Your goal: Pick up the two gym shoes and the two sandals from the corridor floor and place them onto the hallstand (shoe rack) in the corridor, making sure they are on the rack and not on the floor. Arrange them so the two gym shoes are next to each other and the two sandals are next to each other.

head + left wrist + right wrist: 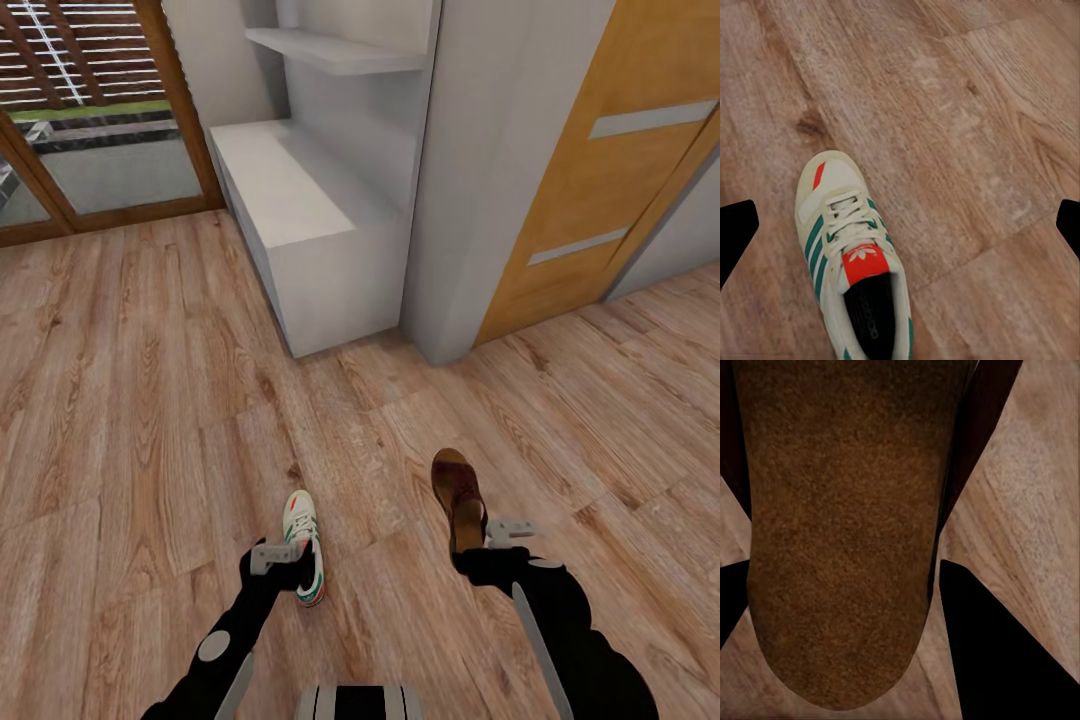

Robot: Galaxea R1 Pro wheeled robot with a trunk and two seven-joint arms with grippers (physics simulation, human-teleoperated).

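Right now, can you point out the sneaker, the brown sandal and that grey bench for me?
sneaker [855, 255]: left wrist view, on the red tongue label.
brown sandal [457, 490]: head view, on its footbed.
grey bench [290, 195]: head view, on its bare top.

Sneaker [847, 255] is off-white with green side stripes and a red-orange tongue patch. Sandal [458, 498] is dark brown, fuzzy-looking. Floor [150, 400] is light brown woodgrain, rack [300, 225] pale grey, door [610, 160] orange-tan.
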